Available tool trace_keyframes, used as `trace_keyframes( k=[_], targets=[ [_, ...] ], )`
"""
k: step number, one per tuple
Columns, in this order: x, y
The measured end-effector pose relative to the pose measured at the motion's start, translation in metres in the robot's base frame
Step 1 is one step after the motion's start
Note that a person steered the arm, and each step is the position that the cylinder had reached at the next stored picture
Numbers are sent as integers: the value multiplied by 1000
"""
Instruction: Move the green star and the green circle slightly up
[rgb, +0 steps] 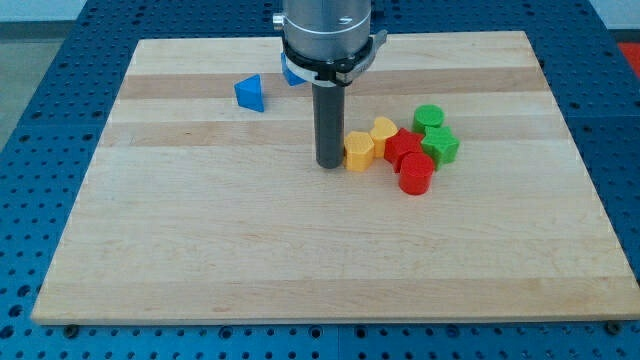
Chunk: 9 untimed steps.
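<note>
The green circle (429, 117) sits right of the board's middle, with the green star (440, 145) touching it just below. Left of them is a tight cluster: a red block (404, 146), a red cylinder (416, 173), a yellow heart (384, 131) and a yellow hexagon-like block (359, 151). My tip (329, 163) stands on the board just left of the yellow hexagon-like block, close to or touching it, well left of both green blocks.
A blue triangular block (251, 93) lies at the upper left of the wooden board (200, 250). Another blue block (293, 74) shows partly behind the arm's body near the view's top.
</note>
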<state>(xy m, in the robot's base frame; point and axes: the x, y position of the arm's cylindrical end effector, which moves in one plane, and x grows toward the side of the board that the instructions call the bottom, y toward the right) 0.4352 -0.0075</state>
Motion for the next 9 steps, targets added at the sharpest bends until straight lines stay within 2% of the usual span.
trace_keyframes(
  k=[1,2,3,5,7,9],
  targets=[
    [14,-11],
    [54,3],
    [84,52],
    [74,166],
    [21,180],
    [6,178]
  ],
)
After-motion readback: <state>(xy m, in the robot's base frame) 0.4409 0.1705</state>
